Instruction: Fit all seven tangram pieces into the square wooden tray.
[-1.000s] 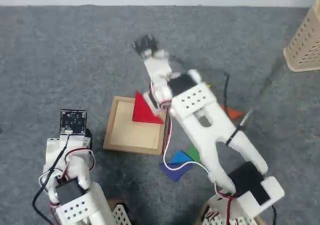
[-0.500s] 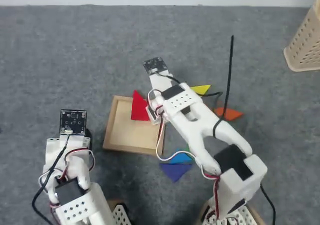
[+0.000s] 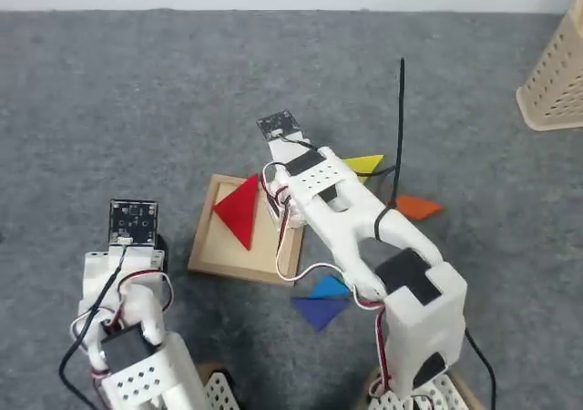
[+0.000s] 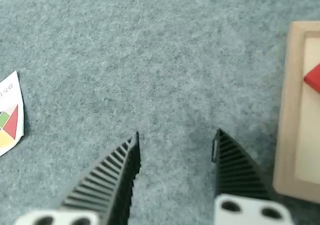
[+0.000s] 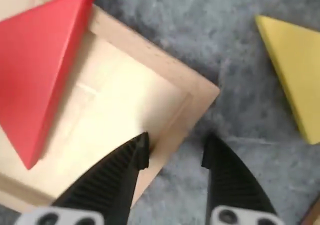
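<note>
Left gripper [image 4: 175, 147] hangs spread over carpet [image 4: 150, 60] left of the wooden tray [image 3: 200, 234], where the red triangle [image 3: 239, 211] lies, one corner riding the far rim. Right gripper [image 5: 175, 150], also spread, straddles the right rim. The piece, likely light, stiff and slick, wants an edge-to-edge pinch.

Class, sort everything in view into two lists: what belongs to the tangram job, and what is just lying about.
Belongs to the job: wooden tray, red triangle, yellow piece, orange piece, blue piece, purple piece.

Lying about: slatted basket, printed card.
</note>
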